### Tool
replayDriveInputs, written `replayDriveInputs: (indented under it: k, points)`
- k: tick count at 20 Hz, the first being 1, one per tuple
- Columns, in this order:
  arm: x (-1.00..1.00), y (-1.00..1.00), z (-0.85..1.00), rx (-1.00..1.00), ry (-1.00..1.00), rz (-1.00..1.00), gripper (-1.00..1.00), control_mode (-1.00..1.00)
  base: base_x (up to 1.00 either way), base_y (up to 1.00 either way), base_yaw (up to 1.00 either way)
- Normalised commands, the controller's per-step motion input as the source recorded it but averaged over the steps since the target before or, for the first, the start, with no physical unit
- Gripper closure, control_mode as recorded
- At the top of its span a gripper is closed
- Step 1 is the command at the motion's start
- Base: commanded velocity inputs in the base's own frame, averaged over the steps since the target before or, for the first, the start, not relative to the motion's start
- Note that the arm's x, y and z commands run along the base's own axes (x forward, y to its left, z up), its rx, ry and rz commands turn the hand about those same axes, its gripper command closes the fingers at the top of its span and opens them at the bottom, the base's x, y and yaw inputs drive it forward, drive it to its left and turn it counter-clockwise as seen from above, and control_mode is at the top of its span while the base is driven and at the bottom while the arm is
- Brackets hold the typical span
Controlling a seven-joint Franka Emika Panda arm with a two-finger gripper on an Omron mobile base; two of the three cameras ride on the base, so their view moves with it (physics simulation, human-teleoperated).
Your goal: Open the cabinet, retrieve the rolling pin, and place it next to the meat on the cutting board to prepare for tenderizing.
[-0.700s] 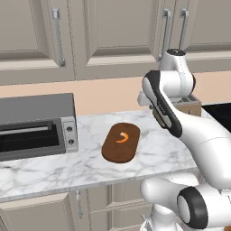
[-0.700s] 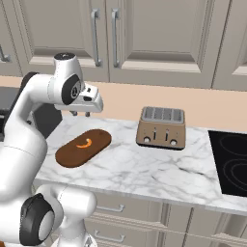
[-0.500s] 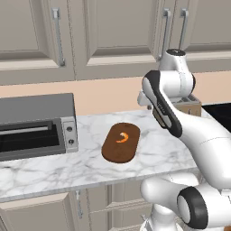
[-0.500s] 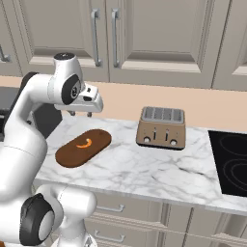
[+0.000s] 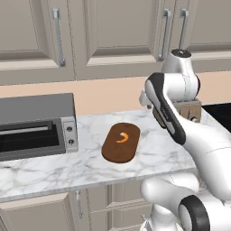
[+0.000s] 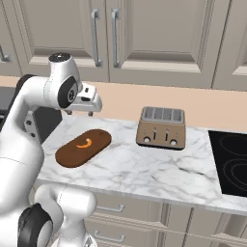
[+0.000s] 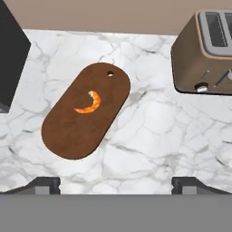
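The pincer (image 6: 91, 102) hangs above the table (image 6: 144, 166) with its jaws spread wide and nothing between them, pointing down at the marble. Below it, a little to the left and toward the wall, lies the cutting board (image 7: 87, 109), with the meat (image 7: 89, 103) resting near the board's middle. In the hand view the board's long axis runs on a slant from lower left to upper right.

What the coming move turns on, though, is overhead. The cabinet (image 6: 103, 34) is on the wall above and behind the pincer, both doors shut, and its two long bar handles (image 6: 115, 36) stand upright just beside each other at the centre seam, nearly right over the pincer. As I judge it, the pincer must rise and swing to face the wall, then close across one upright bar. The rolling pin is presumably behind those doors.
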Motion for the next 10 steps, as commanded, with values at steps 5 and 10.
replayDriveInputs:
  k: [5, 10]
  points:
    - [-0.49, -0.13, 0.09, -0.01, -0.29, 0.00, -1.00, -1.00, 0.00, 0.00, 0.00]
    - [-0.27, -0.01, 0.36, -0.04, -0.27, -0.01, -1.00, -1.00, 0.00, 0.00, 0.00]
